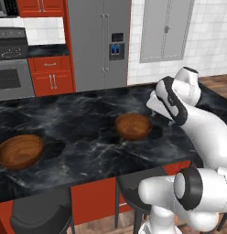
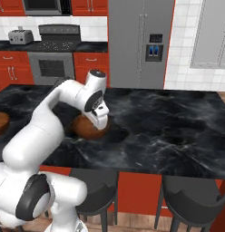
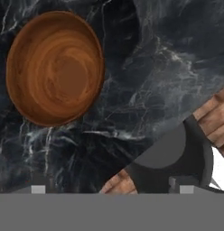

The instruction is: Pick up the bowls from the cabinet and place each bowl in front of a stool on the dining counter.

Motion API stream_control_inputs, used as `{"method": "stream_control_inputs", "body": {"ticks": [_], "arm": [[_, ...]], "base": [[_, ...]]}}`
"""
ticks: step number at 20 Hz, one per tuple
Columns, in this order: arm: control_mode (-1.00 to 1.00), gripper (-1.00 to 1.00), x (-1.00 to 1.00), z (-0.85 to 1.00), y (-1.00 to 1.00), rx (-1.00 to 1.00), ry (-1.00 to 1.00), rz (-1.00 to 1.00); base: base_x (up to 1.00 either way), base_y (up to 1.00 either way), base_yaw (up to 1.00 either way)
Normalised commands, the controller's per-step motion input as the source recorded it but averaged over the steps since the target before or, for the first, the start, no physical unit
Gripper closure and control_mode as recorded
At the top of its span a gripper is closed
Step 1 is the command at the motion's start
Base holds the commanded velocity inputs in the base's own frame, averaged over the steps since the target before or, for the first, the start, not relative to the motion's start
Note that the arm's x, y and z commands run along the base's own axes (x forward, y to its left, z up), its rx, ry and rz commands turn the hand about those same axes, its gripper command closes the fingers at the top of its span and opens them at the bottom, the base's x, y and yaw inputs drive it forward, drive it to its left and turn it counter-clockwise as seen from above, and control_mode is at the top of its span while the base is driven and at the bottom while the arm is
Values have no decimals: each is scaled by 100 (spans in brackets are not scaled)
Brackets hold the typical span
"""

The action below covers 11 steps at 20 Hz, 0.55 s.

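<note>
A: Two bowls sit on the big black, grey-veined marble island surface (image 1: 88,137), am I right?

B: Yes. Working down in size: the white arm reaches over that surface, and dark grey low-backed stools (image 2: 196,204) stand along its near edge. Then the bowls. One round, glossy brown wooden bowl (image 1: 133,126) rests upright near the middle, just beside the wrist; a second brown wooden bowl (image 1: 19,151) sits well apart toward the left end, also near the front edge.

A: And the pincer?

B: Spread wide and empty. From the hand camera the nearer bowl (image 3: 55,67) lies free on the marble, nothing touching it, with the two small grey tips (image 3: 38,189) low in that view and clear of the rim.

A: So each bowl looks set in front of a stool?

B: That's my reading, though the left bowl's stool alignment is hard to judge.

A: How would such a bowl handle?

B: Stiff, fairly light, and probably slick with that gloss. I'd pinch the rim wall, one finger inside and one outside, rather than span its full width.
</note>
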Motion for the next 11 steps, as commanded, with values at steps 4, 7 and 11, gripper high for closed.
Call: {"method": "stream_control_inputs", "body": {"ticks": [4,7,11], "arm": [[-100,-100,-100,39,46,-31,-21,22],[-100,-100,-100,39,49,-25,-22,22],[-100,-100,-100,58,20,-14,-24,18]], "base": [[0,0,0],[0,0,0],[0,0,0]]}}
